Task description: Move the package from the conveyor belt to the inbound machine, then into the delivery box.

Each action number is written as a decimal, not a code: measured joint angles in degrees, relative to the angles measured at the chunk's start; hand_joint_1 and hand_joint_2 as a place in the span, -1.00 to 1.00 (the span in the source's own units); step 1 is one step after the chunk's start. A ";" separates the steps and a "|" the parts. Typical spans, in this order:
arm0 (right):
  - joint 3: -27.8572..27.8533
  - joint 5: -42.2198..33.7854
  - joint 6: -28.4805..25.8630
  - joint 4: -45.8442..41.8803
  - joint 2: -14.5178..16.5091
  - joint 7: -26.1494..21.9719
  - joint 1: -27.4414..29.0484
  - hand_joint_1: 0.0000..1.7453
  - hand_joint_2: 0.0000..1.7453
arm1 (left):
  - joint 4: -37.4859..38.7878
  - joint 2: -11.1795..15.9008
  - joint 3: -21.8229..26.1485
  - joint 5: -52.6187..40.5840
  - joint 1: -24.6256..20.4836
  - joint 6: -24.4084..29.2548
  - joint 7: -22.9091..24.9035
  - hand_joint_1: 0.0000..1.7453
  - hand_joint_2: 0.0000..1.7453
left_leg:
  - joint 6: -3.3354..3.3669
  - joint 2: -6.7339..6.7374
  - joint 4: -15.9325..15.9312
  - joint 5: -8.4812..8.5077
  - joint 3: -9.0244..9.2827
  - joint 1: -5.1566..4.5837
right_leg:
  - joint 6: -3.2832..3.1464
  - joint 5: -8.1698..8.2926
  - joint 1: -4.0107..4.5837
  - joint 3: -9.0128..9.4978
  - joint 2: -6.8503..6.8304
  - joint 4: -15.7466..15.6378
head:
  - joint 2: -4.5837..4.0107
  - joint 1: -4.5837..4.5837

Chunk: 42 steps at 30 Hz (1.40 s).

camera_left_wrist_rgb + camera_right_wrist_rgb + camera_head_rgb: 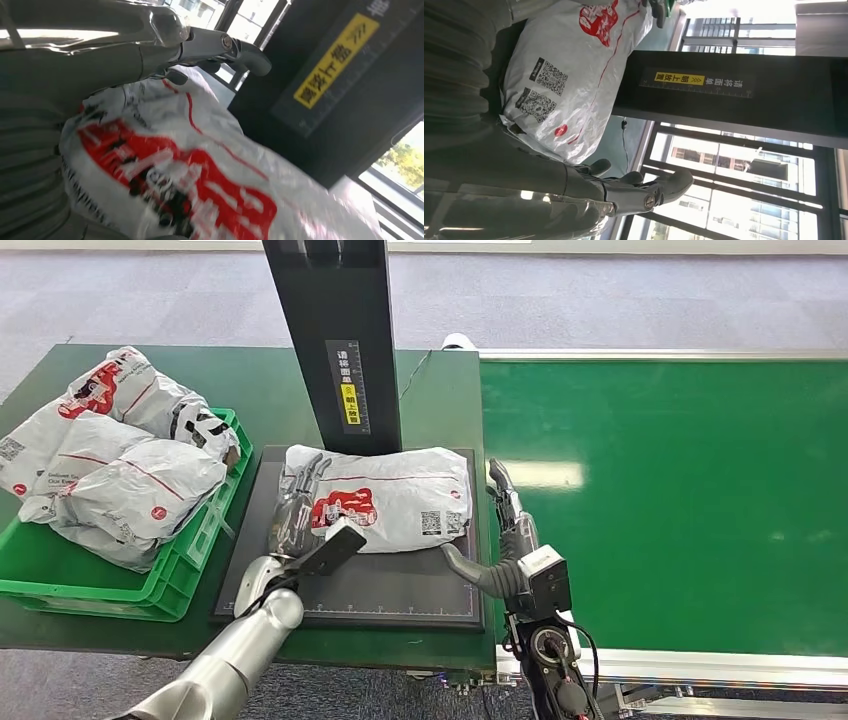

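A white package (385, 495) with a red logo lies flat on the black plate (400, 585) of the inbound machine, in front of its dark column (335, 340). My left hand (295, 505) lies against the package's left end, fingers stretched out over it. The left wrist view shows the package (200, 185) close under that hand (150, 50). At the package's right end my right hand (505, 515) stands with its fingers straight, its thumb reaching toward the front corner. The right wrist view shows the package (574, 65) beside the palm of the hand (624, 192). Neither hand grips it.
A green crate (90, 595) heaped with several similar packages (120, 470) stands at the left of the plate. The green conveyor belt (680, 500) runs along the right, bare, with a metal rail along its near edge. The column rises directly behind the package.
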 joint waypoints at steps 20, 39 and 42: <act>0.39 -0.61 0.17 2.33 0.31 -0.68 -1.20 -1.00 1.00 | 7.09 1.79 1.09 -0.81 -6.08 -3.32 0.55 -1.00 1.00 | 0.00 0.01 0.00 -0.01 -0.01 -0.01 | 0.00 0.00 0.00 -0.04 0.01 0.00 | 0.00 -0.01; 0.28 -1.24 0.69 6.13 0.31 -1.39 -4.84 -1.00 1.00 | 8.08 0.50 -4.77 -6.00 -1.94 -6.09 3.73 1.00 1.00 | 0.05 -0.37 -0.01 0.06 0.25 -0.02 | 0.01 -0.03 -0.02 0.42 -0.41 -0.02 | 0.00 -0.01; 0.37 -1.28 0.78 7.08 0.31 -1.62 -5.42 -1.00 1.00 | 8.16 0.53 -4.90 -5.62 -1.74 -6.61 2.80 1.00 1.00 | 0.04 -0.38 -0.01 0.09 0.25 -0.02 | 0.01 -0.03 -0.02 0.42 -0.42 -0.02 | 0.00 -0.01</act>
